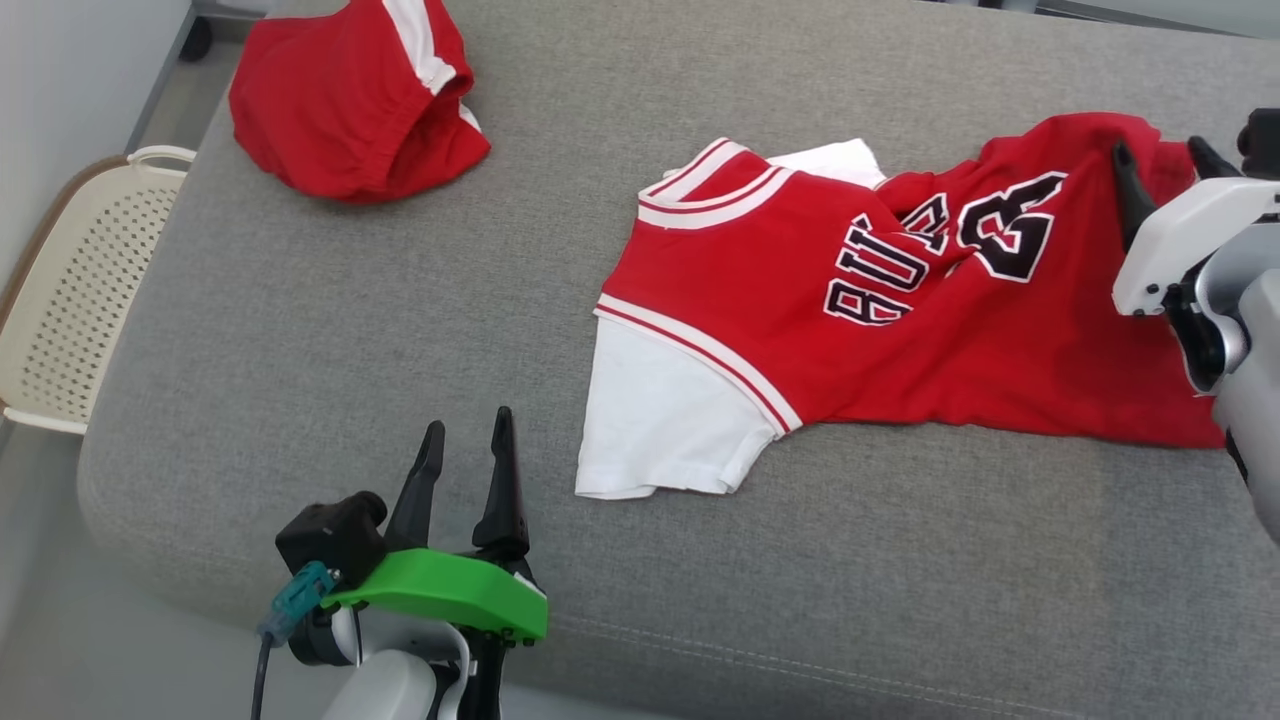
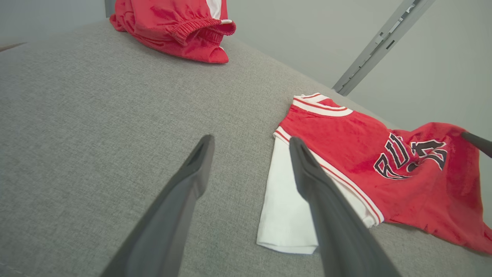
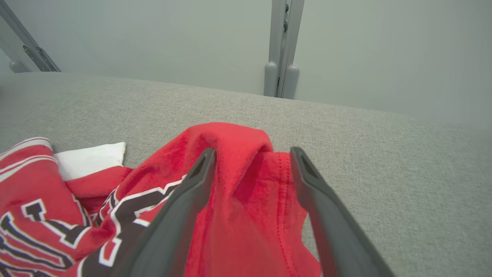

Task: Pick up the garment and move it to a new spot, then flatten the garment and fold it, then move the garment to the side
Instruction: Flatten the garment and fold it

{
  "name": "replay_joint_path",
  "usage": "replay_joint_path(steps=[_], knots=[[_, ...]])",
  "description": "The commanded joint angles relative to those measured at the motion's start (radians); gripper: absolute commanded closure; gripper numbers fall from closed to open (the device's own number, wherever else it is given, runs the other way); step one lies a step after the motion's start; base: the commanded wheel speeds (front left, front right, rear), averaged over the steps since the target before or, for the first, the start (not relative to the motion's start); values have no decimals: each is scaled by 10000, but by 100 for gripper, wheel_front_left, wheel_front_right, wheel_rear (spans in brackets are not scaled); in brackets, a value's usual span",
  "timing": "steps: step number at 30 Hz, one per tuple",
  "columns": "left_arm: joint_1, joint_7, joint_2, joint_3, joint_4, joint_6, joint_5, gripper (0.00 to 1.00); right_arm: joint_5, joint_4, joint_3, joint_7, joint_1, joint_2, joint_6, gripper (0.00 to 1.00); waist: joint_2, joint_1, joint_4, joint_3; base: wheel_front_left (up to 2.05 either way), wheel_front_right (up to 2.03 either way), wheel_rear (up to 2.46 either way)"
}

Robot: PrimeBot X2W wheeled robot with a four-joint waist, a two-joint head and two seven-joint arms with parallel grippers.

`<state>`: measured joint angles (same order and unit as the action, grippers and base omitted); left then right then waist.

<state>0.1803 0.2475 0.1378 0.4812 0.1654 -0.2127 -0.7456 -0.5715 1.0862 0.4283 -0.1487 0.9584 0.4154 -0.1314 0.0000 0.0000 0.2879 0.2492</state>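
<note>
Near the front edge of the soft grey woven cushion (image 1: 300,330), the left gripper (image 1: 468,420) has its jaws apart and holds nothing. Past it, on the right, lies the crumpled red jersey with white sleeves (image 1: 880,340). Folds hide some of its black letters. The right gripper (image 1: 1160,150) covers its right end, jaws apart around a raised fold. Far left sit bunched red shorts (image 1: 350,100).

I find one grey fabric cushion (image 1: 300,330) carrying two items. The red jersey (image 1: 900,330) lies rumpled on it, one white sleeve flat. Red shorts (image 1: 340,110) lie bunched, well apart from the jersey's collar end.
</note>
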Motion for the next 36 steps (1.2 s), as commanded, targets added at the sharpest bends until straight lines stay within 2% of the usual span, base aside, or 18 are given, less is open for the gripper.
replay_joint_path(steps=[1,11,17,25,31,36], knots=[[152,-7,76,-49,-33,-43,102,0,-121,-48,24,-69,114,-25,14,0,0,0,-284,-36,0,0,0],[230,-158,591,35,-249,88,332,0,-934,-1597,879,-948,-866,67,14,0,0,0,-1718,-904,0,0,0],[59,-352,946,16,-383,22,409,0,-718,-2637,767,-1167,-1752,98,14,0,0,0,-2547,-1481,0,0,0],[-627,-379,1391,-124,-541,-230,353,0,248,-4519,-705,-1181,-3722,-249,14,0,0,0,-3275,-2169,0,0,0],[-1280,-341,1702,-396,-870,-492,202,0,1489,-5965,-1939,-1182,-5501,-675,12,0,0,0,-3443,-2514,0,0,0],[-1872,-287,1955,-711,-1240,-720,61,0,2306,-7234,-2921,-899,-6816,-1306,14,0,0,0,-3468,-2653,0,0,0]])
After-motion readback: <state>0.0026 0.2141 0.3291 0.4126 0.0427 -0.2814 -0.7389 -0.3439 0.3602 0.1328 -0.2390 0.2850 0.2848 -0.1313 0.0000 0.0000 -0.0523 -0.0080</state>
